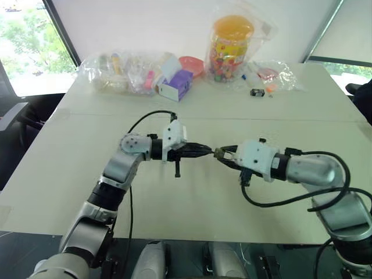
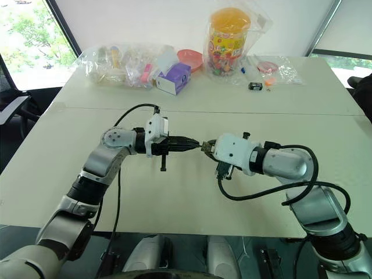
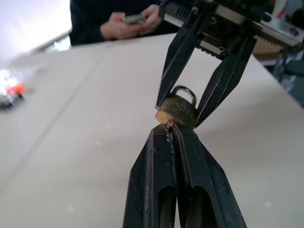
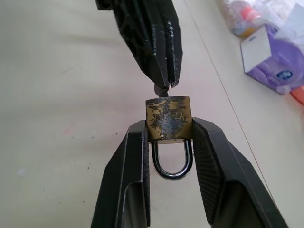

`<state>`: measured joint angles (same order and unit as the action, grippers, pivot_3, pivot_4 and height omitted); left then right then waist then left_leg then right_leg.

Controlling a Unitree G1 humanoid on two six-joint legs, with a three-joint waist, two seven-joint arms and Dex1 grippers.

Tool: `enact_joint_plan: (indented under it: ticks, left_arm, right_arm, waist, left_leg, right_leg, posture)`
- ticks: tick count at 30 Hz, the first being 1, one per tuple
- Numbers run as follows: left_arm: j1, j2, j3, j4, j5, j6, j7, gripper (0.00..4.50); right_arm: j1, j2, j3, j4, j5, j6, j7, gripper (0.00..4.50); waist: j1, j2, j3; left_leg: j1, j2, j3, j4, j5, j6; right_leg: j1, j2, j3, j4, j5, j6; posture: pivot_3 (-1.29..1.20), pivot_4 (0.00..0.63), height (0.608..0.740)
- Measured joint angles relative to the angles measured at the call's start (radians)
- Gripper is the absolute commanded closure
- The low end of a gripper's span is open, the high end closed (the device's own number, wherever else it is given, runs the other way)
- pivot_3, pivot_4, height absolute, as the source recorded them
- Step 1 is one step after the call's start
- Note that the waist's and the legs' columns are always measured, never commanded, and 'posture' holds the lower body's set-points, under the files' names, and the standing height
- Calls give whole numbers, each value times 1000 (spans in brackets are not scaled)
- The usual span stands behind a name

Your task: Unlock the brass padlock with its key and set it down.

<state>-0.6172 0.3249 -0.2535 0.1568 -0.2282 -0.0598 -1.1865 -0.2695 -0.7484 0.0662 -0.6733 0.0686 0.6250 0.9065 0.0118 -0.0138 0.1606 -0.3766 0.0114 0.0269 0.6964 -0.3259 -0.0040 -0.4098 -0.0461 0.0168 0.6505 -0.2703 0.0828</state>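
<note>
The brass padlock hangs in the air over the middle of the white table. My right gripper is shut on its body, one finger on each side. Its silvery shackle sits between those fingers with both legs in the body. The key is a small metal stub that enters the lock's far face. My left gripper is shut on the key and points level at the lock. The two grippers meet tip to tip a little above the tabletop.
Along the table's far edge lie clear plastic bags of small items, a purple box, a pink bowl, a bagged jar of sweets and a small black item. A person holding a phone is beyond the table.
</note>
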Motion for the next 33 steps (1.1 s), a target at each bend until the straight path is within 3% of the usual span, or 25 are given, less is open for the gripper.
enact_joint_plan:
  ticks: [3, 6, 12, 16, 20, 33]
  left_arm:
    - [-3, -17, -10, 31, 23, -171, -24, 4449]
    - [-3, -19, -17, 31, 10, -170, -51, 4449]
    - [-8, 58, -4, -61, -148, 293, -79, 4449]
    - [-18, 86, 27, -57, -257, 615, -57, 2550]
    - [-51, 68, 47, -44, -298, 754, -11, 492]
    - [-82, -11, 78, -4, -324, 833, 72, 492]
  right_arm:
    - [-3, 2, 11, -30, 54, 57, 4, 3804]
    - [-9, 1, 26, -41, 76, 79, 1, 3804]
    - [-14, -41, 69, -40, 49, 31, -12, 3804]
    - [-34, -64, 77, -40, 14, -50, -20, 3804]
    - [-38, -64, 77, -40, 11, -82, -26, 3804]
    - [-39, -88, 80, -39, -16, -111, -26, 3804]
  waist:
    - [0, 0, 0]
    - [-1, 0, 0]
    - [-10, 0, 0]
    - [-16, 0, 1]
    - [-16, -1, 1]
    - [-22, -1, 1]
  left_leg:
    - [-1, 0, 0, -1, 0, 0]
    - [-1, 0, 0, -1, 0, 1]
    - [-1, 0, 0, -1, -1, 1]
    - [-1, 0, -1, -1, -1, 1]
    - [-2, 0, -1, 0, -1, 1]
    - [-2, 0, -1, 0, -1, 1]
  right_leg:
    - [0, -1, 0, -1, 0, 0]
    - [0, -1, 0, -2, 0, 0]
    - [-1, 2, -1, -1, 0, 1]
    - [0, 4, -1, -1, 0, 1]
    - [-1, 3, -2, -1, 0, 1]
    - [-1, 1, -1, -1, 0, 1]
  posture:
    - [0, 150, 735]
    - [0, 150, 735]
    - [0, 150, 735]
    - [0, 150, 735]
    - [0, 150, 735]
    - [0, 150, 735]
